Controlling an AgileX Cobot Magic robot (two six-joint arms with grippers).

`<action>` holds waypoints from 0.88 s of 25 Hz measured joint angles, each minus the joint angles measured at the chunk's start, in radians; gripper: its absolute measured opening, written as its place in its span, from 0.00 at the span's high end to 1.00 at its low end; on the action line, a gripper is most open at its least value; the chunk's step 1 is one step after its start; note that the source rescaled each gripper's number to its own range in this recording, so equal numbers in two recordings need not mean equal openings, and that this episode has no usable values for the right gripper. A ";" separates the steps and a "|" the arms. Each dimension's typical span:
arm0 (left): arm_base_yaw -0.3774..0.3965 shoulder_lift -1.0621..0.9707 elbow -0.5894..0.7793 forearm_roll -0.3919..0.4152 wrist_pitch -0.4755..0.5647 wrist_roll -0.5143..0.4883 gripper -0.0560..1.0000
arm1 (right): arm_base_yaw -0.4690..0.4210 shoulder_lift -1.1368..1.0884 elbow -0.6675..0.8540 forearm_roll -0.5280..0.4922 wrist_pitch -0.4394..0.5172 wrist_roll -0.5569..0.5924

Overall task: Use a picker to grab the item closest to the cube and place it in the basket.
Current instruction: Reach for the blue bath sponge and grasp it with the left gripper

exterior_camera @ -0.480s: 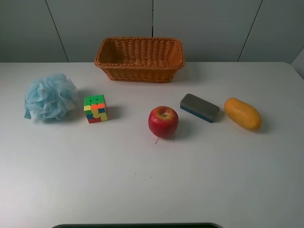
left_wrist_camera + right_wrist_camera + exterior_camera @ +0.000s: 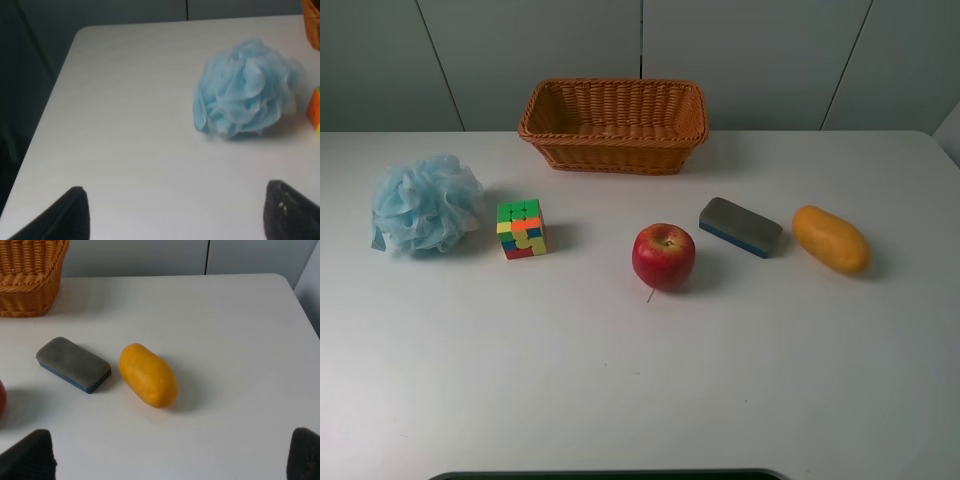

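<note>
A multicoloured cube [image 2: 521, 229] sits on the white table at the left; its edge shows in the left wrist view [image 2: 315, 111]. A light blue bath pouf [image 2: 425, 203] lies just left of it, also in the left wrist view [image 2: 245, 90]. A wicker basket [image 2: 614, 124] stands at the back centre, empty; its corner shows in the right wrist view [image 2: 31, 277]. My left gripper [image 2: 175, 210] is open, with the pouf ahead of it. My right gripper [image 2: 170, 455] is open, short of the mango. Neither gripper shows in the exterior view.
A red apple [image 2: 663, 256] sits mid-table. A grey and blue eraser [image 2: 740, 227] and a yellow mango [image 2: 831, 239] lie to the right, both also in the right wrist view, eraser [image 2: 73, 364] and mango [image 2: 148, 374]. The table's left edge [image 2: 45, 120] is close to the pouf.
</note>
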 joint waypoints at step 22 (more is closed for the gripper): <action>0.000 1.141 -0.578 -0.099 -0.022 0.092 0.10 | 0.000 0.000 0.000 0.000 0.000 0.000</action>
